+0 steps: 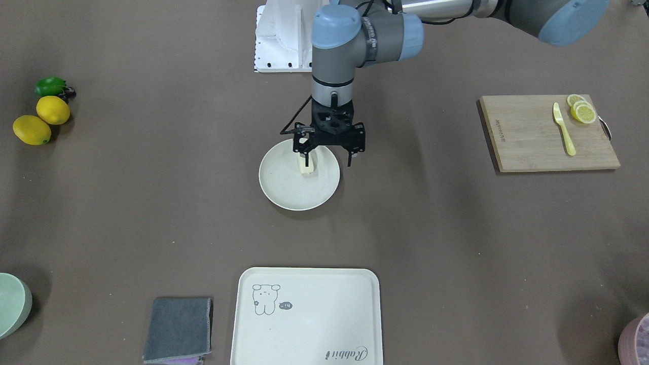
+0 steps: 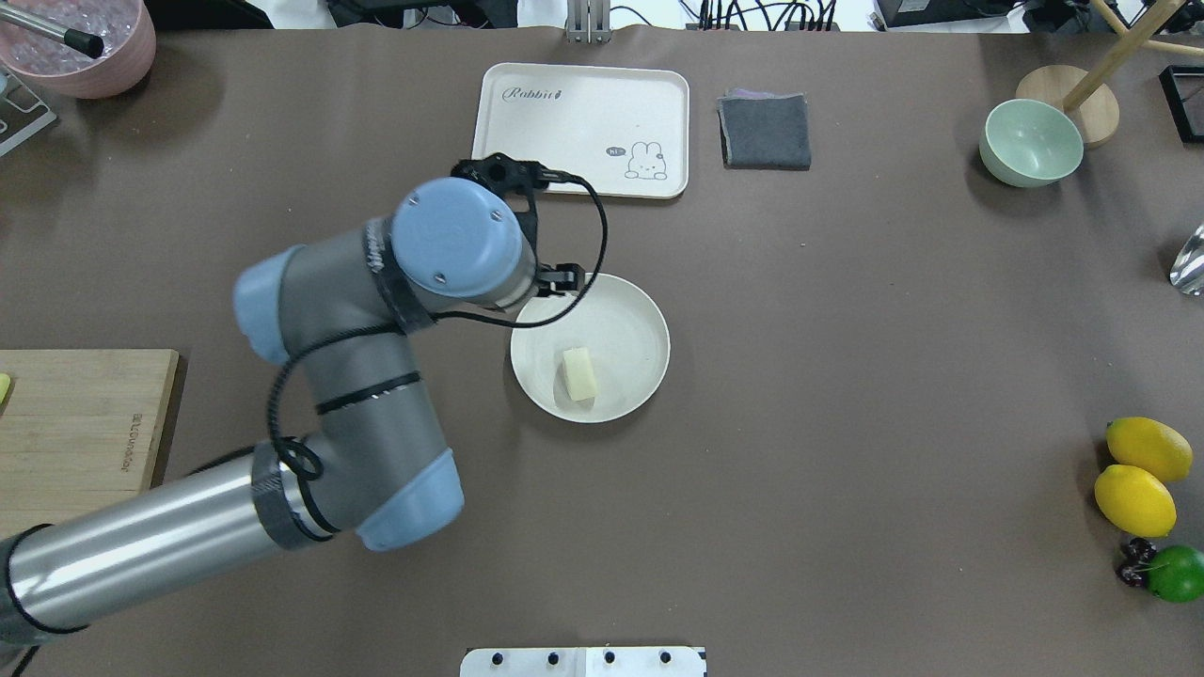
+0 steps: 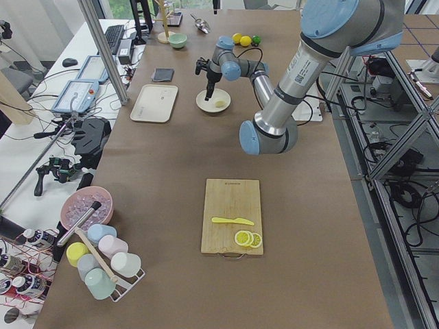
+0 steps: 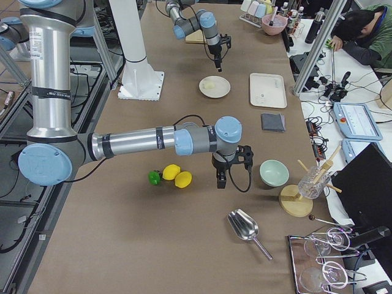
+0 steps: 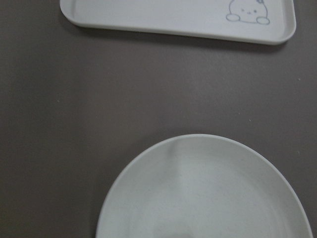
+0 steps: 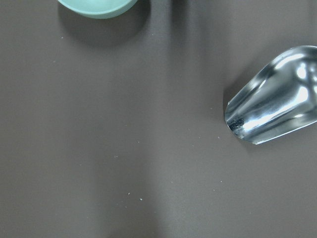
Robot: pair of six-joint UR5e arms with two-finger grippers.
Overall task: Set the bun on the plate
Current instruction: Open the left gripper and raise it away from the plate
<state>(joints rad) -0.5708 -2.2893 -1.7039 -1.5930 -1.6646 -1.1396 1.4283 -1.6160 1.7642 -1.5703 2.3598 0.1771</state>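
Observation:
The bun (image 2: 580, 373), a small pale cream lump, lies on the round cream plate (image 2: 625, 324) in the middle of the table. My left gripper (image 1: 327, 152) hangs well above the plate's (image 1: 289, 188) cutting-board-side rim, open, fingers spread wide with nothing between them. The bun (image 1: 306, 167) sits below one finger, apart from it. In the left wrist view the plate (image 5: 208, 188) and a tray show, not the bun. My right gripper (image 4: 222, 177) hovers over the table between the lemons and the mint bowl; it is open.
A cream cartoon tray (image 2: 583, 127) and a grey cloth (image 2: 765, 130) lie beyond the plate. A mint bowl (image 2: 1030, 141), two lemons (image 2: 1138, 475) and a metal scoop (image 6: 277, 94) sit on the right side. The cutting board (image 1: 547, 133) holds a knife and lemon slices.

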